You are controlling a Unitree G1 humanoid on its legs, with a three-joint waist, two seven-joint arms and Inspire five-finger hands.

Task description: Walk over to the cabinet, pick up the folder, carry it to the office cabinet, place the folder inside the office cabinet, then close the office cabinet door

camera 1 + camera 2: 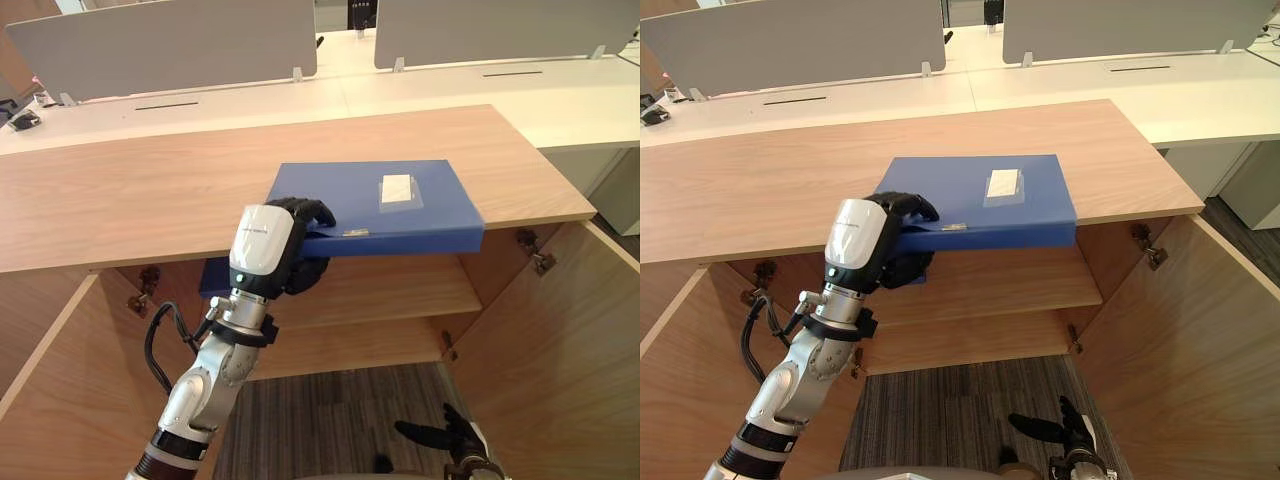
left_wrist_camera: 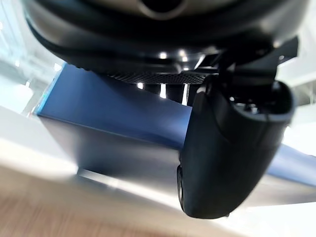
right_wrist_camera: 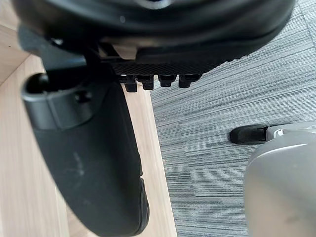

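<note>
Left hand (image 1: 275, 250): clamped on the near left corner of the blue folder (image 1: 380, 205), dark fingers (image 1: 305, 212) curled over its top face, thumb (image 2: 232, 148) beneath it. The left wrist view shows the thumb pressed against the folder's underside.

Folder: roughly level, held at the front of the wooden cabinet top (image 1: 150, 190). Its far part is over the top and its near long edge sticks out past the front edge, above the open cabinet. Whether it rests on the wood or is slightly raised cannot be told. A small white label (image 1: 397, 189) sits on its upper face, towards the right.

Cabinet: both doors swung open, left door (image 1: 50, 400) and right door (image 1: 560, 340). A wooden shelf (image 1: 400, 290) is inside, just below the folder's overhanging edge.

Right hand (image 1: 440, 434): low, near the right door and well apart from the folder, over grey carpet (image 1: 340, 410). Fingers are straight and it holds nothing.

Behind the cabinet: a white table (image 1: 450, 85) with grey divider screens (image 1: 170, 45).
</note>
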